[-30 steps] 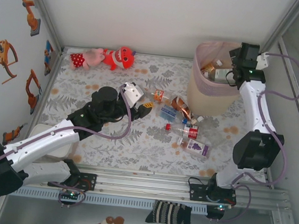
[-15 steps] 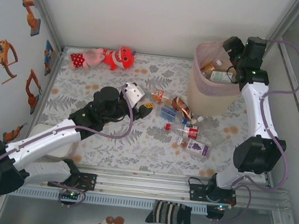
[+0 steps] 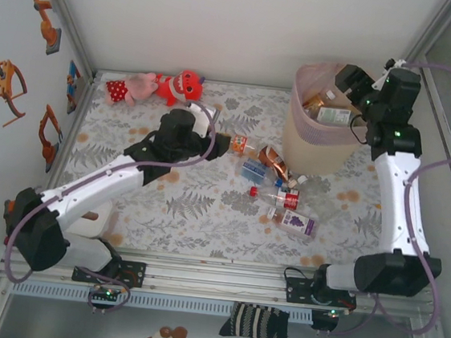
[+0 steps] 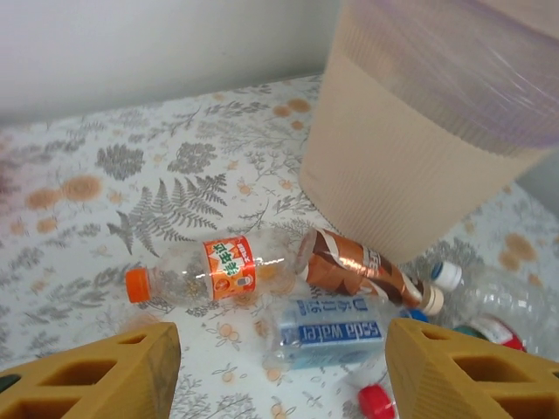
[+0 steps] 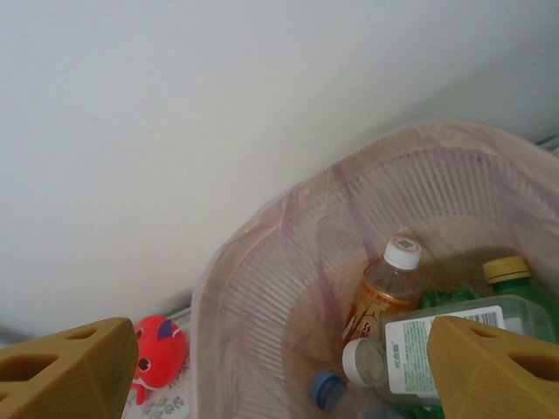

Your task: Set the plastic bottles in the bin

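Several plastic bottles lie on the floral table left of the bin [image 3: 295, 136]: an orange-label one [image 3: 239, 144], a copper-label one [image 3: 273, 162], a blue soda-water one [image 3: 254, 169], a red-capped one [image 3: 280, 197] and a purple-label one [image 3: 296, 222]. My left gripper [image 3: 222, 143] is open beside the orange-label bottle. In the left wrist view the left gripper [image 4: 279, 371] hovers with the soda-water bottle [image 4: 336, 327] between its fingers, nothing gripped. My right gripper [image 3: 350, 77] hangs open and empty over the bin's far right rim. Inside the bin [image 5: 262, 253] lie a tea bottle [image 5: 384, 292] and a white-label bottle [image 5: 419, 353].
Red and pink plush toys [image 3: 157, 88] lie at the far left against the back wall. A white box [image 3: 95, 218] sits near the left arm's base. The bin stands at the far right, close behind the bottle pile. Walls enclose the table on three sides.
My left arm has reached forward a little, its gripper staying beside the bottle pile. My right arm has swung out to the right, its gripper staying above the bin's rim.
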